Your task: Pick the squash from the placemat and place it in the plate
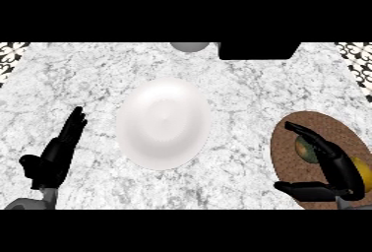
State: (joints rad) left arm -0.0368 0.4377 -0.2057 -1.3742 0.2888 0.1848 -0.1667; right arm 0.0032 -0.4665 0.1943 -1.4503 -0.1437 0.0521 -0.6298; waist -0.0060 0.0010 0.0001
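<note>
The right hand [330, 167] is at the near right of the plate [164, 123], low over the brown placemat [320, 129]. Its fingers are spread and reach forward, and its thumb points to the left, apart from them, so the hand pinches nothing yet. The squash [308, 149] lies on the placemat, right of the plate and well apart from it. It shows green beside the fingers, and a yellow part appears on the other side of the hand; the middle is hidden, so I cannot tell if the fingers touch it.

To do this step well, I think the hand should come down with fingers on one side of the squash and thumb on the other, then close around the thick part before lifting.

The left hand [58, 150] rests at the near left of the plate, fingers straight and together, pointing away.

The plate lies in the middle of the marble counter [87, 69]. Behind the plate, at the far edge, stand a grey round thing [190, 46] and a black box [259, 50].
</note>
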